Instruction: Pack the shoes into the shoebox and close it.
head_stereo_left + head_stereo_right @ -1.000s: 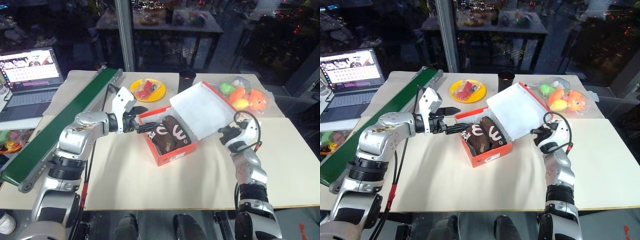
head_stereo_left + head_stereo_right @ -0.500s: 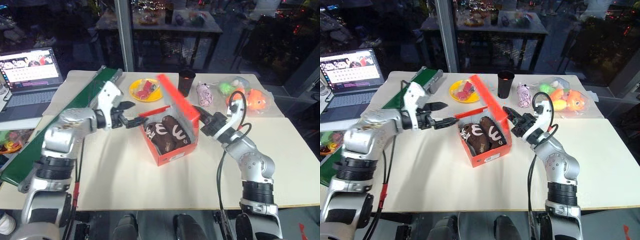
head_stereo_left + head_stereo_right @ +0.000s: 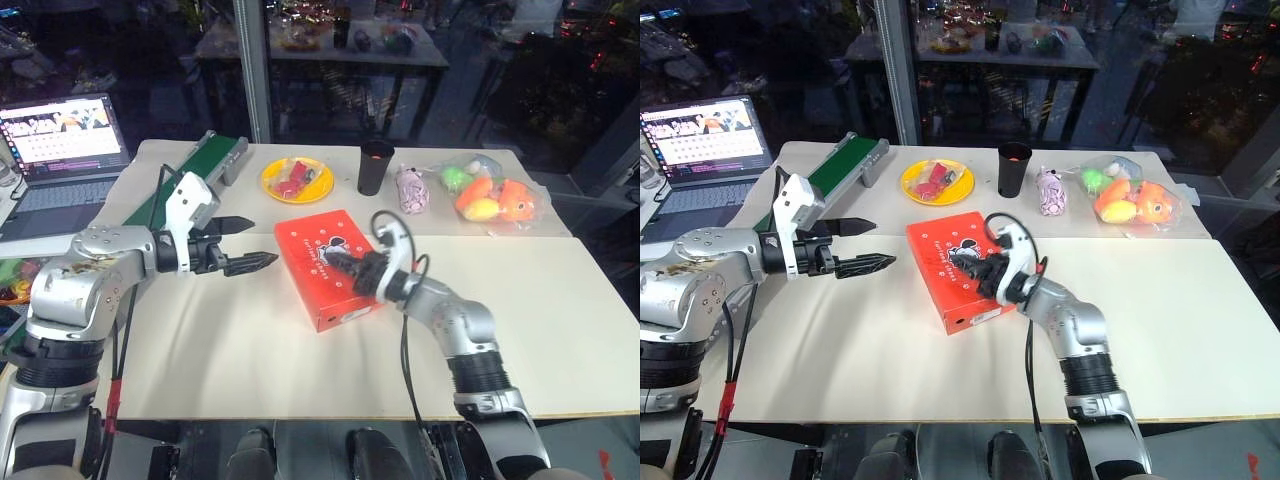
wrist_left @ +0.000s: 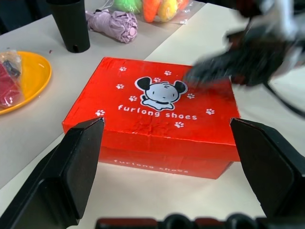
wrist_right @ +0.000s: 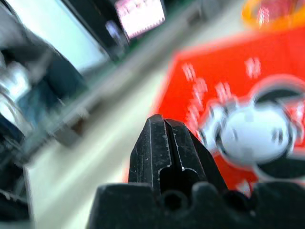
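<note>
The shoebox (image 3: 329, 266) lies lidded on our pale counter (image 3: 560, 330), right claw (image 3: 335, 261) pinched together atop it, left claw (image 3: 245, 245) spread just beside.

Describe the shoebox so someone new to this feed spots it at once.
On the cream table, look near the middle, in front of the yellow plate and black cup. The shoebox is the closed red rectangular box; white paw prints and a black-and-white cartoon mouse on its lid set it apart.
</note>
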You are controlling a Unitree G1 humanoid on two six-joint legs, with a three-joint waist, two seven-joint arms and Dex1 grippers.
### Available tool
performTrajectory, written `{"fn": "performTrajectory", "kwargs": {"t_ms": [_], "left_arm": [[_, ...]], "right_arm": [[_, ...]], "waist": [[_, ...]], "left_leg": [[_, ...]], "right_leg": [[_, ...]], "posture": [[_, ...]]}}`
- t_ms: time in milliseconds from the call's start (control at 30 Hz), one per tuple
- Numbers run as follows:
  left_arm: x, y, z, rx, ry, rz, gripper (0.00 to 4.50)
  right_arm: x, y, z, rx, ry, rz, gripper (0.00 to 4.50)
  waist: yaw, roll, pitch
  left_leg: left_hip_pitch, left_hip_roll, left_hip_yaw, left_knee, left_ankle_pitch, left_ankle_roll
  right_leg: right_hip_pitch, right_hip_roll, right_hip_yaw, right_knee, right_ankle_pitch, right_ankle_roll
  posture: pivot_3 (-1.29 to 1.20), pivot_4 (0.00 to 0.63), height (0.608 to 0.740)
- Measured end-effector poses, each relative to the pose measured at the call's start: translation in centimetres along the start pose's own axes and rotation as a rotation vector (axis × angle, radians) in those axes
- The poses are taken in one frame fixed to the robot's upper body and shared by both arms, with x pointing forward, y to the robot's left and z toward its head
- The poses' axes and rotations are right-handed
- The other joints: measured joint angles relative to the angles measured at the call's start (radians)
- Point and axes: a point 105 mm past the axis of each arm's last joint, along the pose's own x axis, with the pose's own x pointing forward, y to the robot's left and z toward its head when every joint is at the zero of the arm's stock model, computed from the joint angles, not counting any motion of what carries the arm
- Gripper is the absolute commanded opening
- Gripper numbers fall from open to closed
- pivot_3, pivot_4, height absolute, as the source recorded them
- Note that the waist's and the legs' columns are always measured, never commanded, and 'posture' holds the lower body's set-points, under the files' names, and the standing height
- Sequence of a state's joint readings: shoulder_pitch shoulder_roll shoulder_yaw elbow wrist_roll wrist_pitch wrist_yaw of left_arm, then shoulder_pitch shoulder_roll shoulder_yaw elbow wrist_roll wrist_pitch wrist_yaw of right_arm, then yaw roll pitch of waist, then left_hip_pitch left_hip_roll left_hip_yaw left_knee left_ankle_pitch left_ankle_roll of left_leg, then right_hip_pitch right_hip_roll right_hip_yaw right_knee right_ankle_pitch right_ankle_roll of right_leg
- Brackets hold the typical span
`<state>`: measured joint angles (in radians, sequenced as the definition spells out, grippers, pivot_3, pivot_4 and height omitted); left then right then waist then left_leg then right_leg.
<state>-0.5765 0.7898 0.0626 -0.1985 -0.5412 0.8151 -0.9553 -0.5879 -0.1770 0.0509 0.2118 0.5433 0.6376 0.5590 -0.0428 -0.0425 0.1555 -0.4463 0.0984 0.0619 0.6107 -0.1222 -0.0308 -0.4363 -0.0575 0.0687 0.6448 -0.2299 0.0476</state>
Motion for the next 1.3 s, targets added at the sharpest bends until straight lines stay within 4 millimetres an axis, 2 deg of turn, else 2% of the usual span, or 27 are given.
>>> {"fn": "performTrajectory", "kwargs": {"t_ms": [200,333,500,600,667,733,833,933,1000,1167,1233,1300], "left_arm": [[0.1,-0.2,0.2,0.002,-0.007,-0.005,4.5],[0.3,-0.3,0.2,-0.001,-0.013,-0.008,4.5],[1.1,-0.8,-0.1,-0.016,-0.019,-0.027,4.5],[1.2,-1.0,-0.4,-0.02,-0.018,-0.034,4.5],[1.2,-1.1,-0.7,-0.028,-0.015,-0.034,4.5],[1.3,-1.2,-1.0,-0.037,-0.016,-0.037,4.5],[1.6,-1.4,-1.6,-0.039,-0.046,-0.03,4.5],[1.6,-1.2,-2.3,-0.035,-0.076,0.012,4.5],[1.3,-0.7,-3.2,-0.009,-0.066,0.066,4.5],[0.6,0.2,-8.0,-0.083,-0.026,0.192,4.5],[0.8,0.0,-8.8,-0.102,-0.056,0.222,4.5],[0.9,0.1,-9.8,-0.129,-0.099,0.284,4.5]], "right_arm": [[1.0,-0.4,-1.7,-0.232,0.126,-0.019,0.02],[0.9,-0.5,-1.9,-0.52,0.265,-0.03,0.02],[0.6,-0.3,-1.4,-0.568,0.277,-0.033,0.02],[-0.2,-0.8,-0.4,-0.474,0.244,-0.067,0.76],[-1.1,-1.1,1.0,-0.426,0.201,-0.093,1.54],[-2.4,-0.7,3.4,-0.424,0.122,-0.102,2.18],[-5.8,-0.9,6.3,-0.49,0.024,-0.156,3.18],[-9.1,-2.5,6.4,-0.497,0.007,-0.26,4.22],[-11.4,-3.8,5.1,-0.477,0.022,-0.335,4.37],[-17.7,-7.1,2.1,-0.387,-0.003,-0.582,4.37],[-18.7,-7.4,0.9,-0.361,-0.038,-0.639,4.37],[-19.3,-7.6,-1.1,-0.323,-0.06,-0.68,4.37]], "waist": [[-0.003,-0.004,-0.003],[0.006,-0.005,-0.005],[0.012,-0.006,-0.005],[0.014,-0.006,-0.004],[0.016,-0.005,-0.004],[0.02,-0.005,-0.004],[0.029,-0.005,-0.004],[0.032,-0.005,-0.004],[0.031,-0.005,-0.004],[0.027,-0.005,-0.003],[0.025,-0.005,-0.004],[0.024,-0.005,-0.004]], "left_leg": [[0.005,0.0,0.0,0.0,0.0,0.0],[0.007,0.0,0.0,0.0,-0.005,-0.008],[0.007,0.0,0.0,0.0,-0.005,-0.008],[0.005,0.0,0.0,-0.001,-0.005,-0.008],[0.002,0.0,0.0,-0.001,-0.003,-0.005],[-0.002,0.0,0.0,-0.001,-0.002,-0.003],[-0.001,0.0,0.0,-0.002,0.0,0.0],[-0.002,0.0,0.0,-0.003,0.0,0.0],[-0.001,0.0,0.0,-0.003,0.0,0.0],[-0.001,0.0,0.0,-0.002,0.0,0.0],[0.001,0.0,0.0,-0.001,-0.004,-0.005],[0.005,0.0,0.0,-0.001,-0.005,-0.008]], "right_leg": [[0.004,0.0,0.0,0.0,-0.004,-0.006],[0.008,-0.001,-0.002,-0.001,-0.005,-0.007],[0.009,-0.001,-0.002,-0.003,-0.005,-0.007],[0.007,-0.001,-0.002,-0.002,-0.005,-0.008],[0.004,-0.001,-0.002,-0.002,-0.004,-0.008],[0.0,-0.001,-0.002,-0.001,-0.004,-0.008],[0.0,-0.001,-0.002,-0.001,-0.003,-0.008],[-0.001,-0.001,-0.002,-0.002,-0.003,-0.01],[0.0,-0.001,-0.002,-0.003,-0.003,-0.01],[0.0,-0.001,-0.002,-0.003,-0.006,-0.008],[0.001,-0.001,-0.002,-0.003,-0.005,-0.008],[0.004,-0.002,-0.002,-0.003,-0.005,-0.008]], "posture": [[0.0,0.15,0.736],[0.0,0.15,0.736],[0.0,0.15,0.736],[0.0,0.15,0.736],[0.0,0.15,0.736],[0.0,0.15,0.736],[0.0,0.15,0.736],[0.0,0.15,0.736],[0.0,0.15,0.736],[0.0,0.15,0.736],[0.0,0.15,0.736],[0.0,0.15,0.736]]}}
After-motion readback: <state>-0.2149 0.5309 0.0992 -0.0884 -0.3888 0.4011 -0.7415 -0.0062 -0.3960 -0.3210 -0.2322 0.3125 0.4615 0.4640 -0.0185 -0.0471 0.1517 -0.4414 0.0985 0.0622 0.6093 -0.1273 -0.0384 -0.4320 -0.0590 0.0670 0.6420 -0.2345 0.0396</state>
